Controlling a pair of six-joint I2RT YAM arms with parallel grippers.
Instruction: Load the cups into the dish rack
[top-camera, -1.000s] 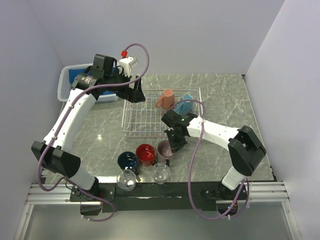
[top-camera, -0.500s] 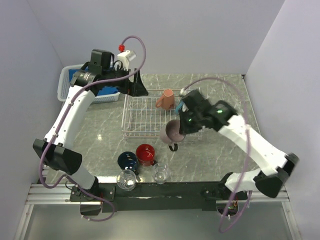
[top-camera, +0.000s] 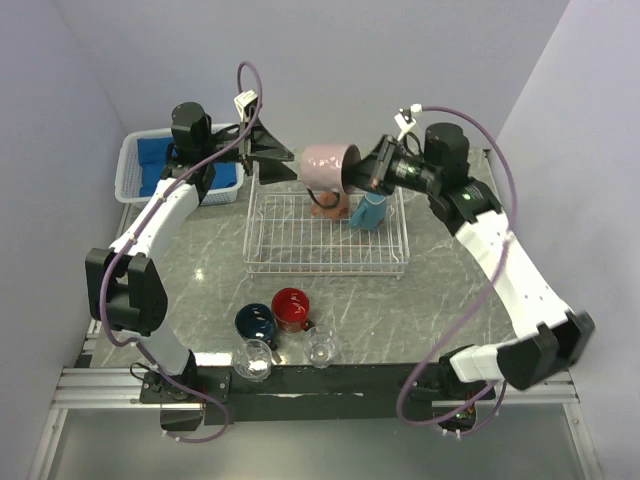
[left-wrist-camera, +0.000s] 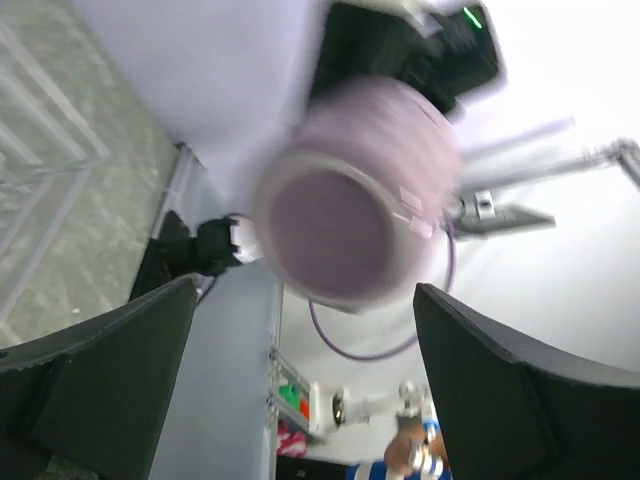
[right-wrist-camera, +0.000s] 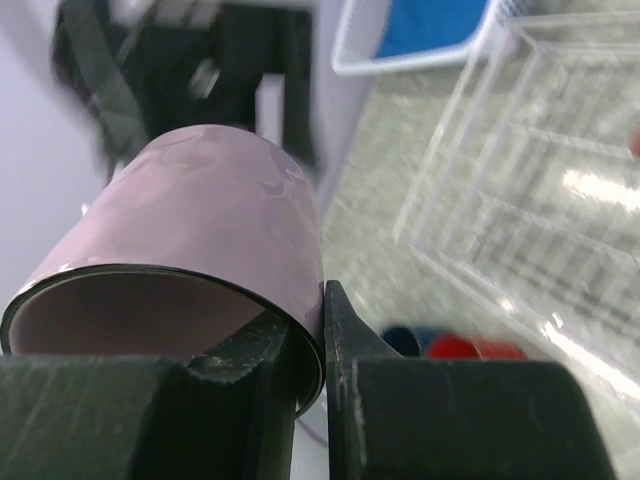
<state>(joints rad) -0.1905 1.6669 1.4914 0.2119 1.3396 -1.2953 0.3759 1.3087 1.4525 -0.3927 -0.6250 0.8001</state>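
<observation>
My right gripper (top-camera: 358, 172) is shut on the rim of the mauve mug (top-camera: 328, 165) and holds it on its side, high over the far edge of the white wire dish rack (top-camera: 290, 250). In the right wrist view one finger (right-wrist-camera: 345, 340) is outside the mug (right-wrist-camera: 200, 230) and one inside. My left gripper (top-camera: 278, 160) is open, just left of the mug, pointing at it; its wrist view shows the mug's base (left-wrist-camera: 345, 225). A light-blue mug (top-camera: 368, 210) and a partly hidden salmon mug (top-camera: 322, 207) lie in the rack.
A navy mug (top-camera: 255, 322), a red mug (top-camera: 290, 308) and two clear glasses (top-camera: 253, 358) (top-camera: 321, 345) stand at the near table edge. A white plastic basket (top-camera: 128, 172) with blue cloth sits at the back left.
My right arm lifted the mauve mug from the table in front of the rack and swung it up and back over the rack. My left gripper turned right towards it.
</observation>
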